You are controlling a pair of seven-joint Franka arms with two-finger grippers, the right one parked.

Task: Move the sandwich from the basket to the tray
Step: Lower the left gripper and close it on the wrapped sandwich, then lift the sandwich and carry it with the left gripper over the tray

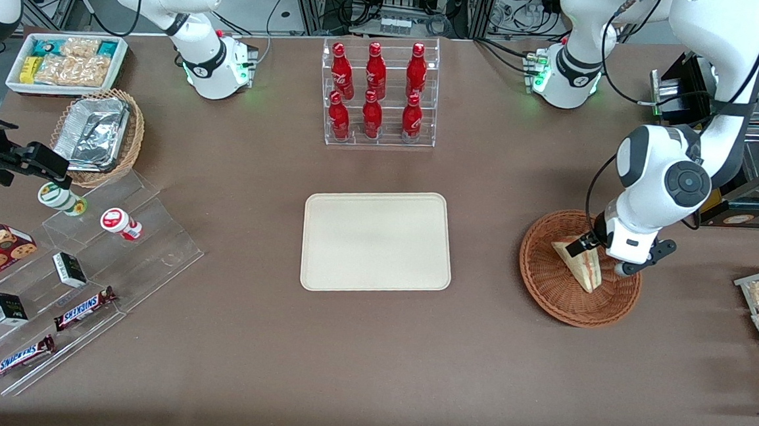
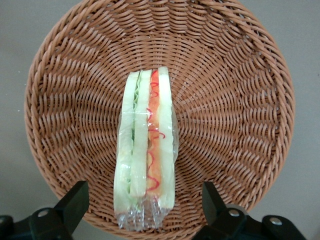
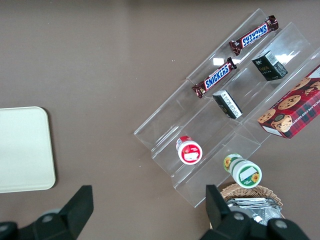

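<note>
Brown surface (image 1: 476, 351): end effector (image 2: 145, 200) spread above basket (image 2: 240, 100), fingers straddled sandwich (image 2: 147, 150), long axis running between them.

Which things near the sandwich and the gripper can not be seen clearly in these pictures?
- Gripper, open above the basket: finger bases cut off by the wrist view's edge.
- Sandwich: partly hidden by the arm in the front view.
- Sandwich's underside: hidden in both views.
- Tray: cut off in the right wrist view.
</note>
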